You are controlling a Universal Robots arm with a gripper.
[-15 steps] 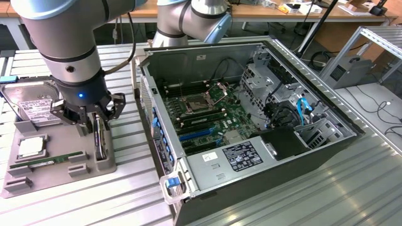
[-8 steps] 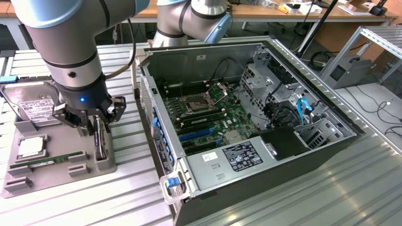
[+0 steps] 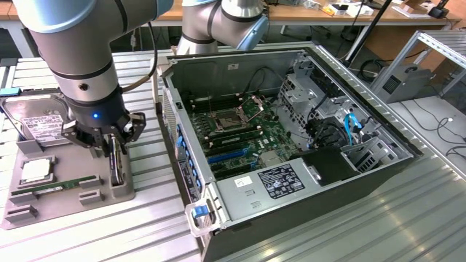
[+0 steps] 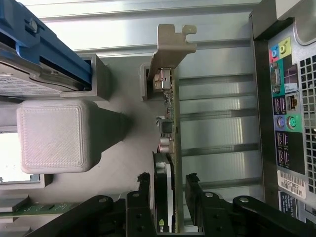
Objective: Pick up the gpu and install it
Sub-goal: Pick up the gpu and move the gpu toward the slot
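Straddling edge-on gpu (image 4: 169, 106) with gripper (image 4: 167, 181) jaws apart, nothing clamped; centre on card, stay square, grip clear of bracket (image 4: 173, 42) and holder (image 3: 120, 191) wall.

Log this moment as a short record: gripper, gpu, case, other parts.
gripper: open, fingers either side of the gpu
gpu: on edge in the grey holder tray, not yet lifted
computer case: side open, to the exterior view's right of the tray
hard drive: at the tray's far end
memory stick: standing on edge in the tray
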